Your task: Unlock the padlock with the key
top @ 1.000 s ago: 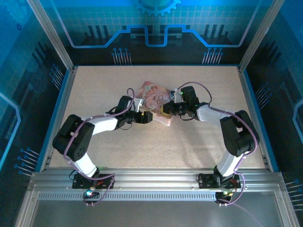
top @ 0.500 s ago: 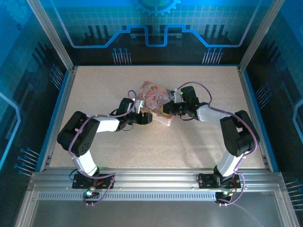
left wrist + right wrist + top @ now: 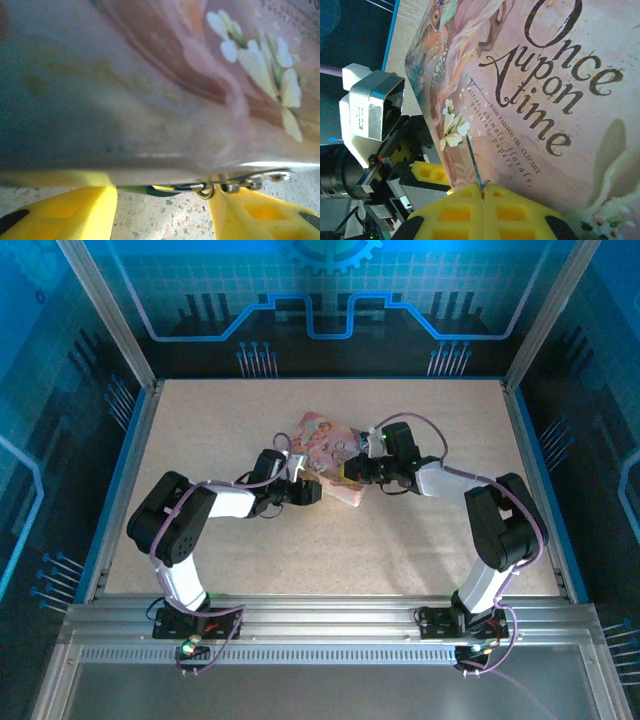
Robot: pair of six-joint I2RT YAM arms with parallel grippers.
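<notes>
A pink, picture-printed rectangular metal tin [image 3: 320, 437] lay on the speckled beige bench [image 3: 200, 420], a little toward 12 o'clock from the bench's middle. The left end effector [image 3: 306, 490] sat at the tin's 7 o'clock corner. The right end effector [image 3: 352, 472] sat at the tin's 4 o'clock side.

In the right wrist view, the yellow fingers were pressed together on the head of the thin, dark metal key [image 3: 474, 162]. Its blade pointed toward 11 o'clock over the tin's lid.

In the left wrist view, the left end effector stood partway open, its yellow fingers [image 3: 65, 210] apart with nothing visibly pinched. Whether they touched the tin could not be told. At the tin's lower edge, near the 5 o'clock finger, hung a small gold-tinted metal loop. It looked like the shackle of the tiny padlock [image 3: 204, 190], but the body was too blurred to make out.

The key seemed light, stiff and slick, and likely to twist in the pads. It was best held by its head, with the blade left free. The padlock probably dangled loosely and would swing away if pushed. It wanted a hold across the flat sides of its body, keyhole facing the key. The tin looked light enough to slide.
</notes>
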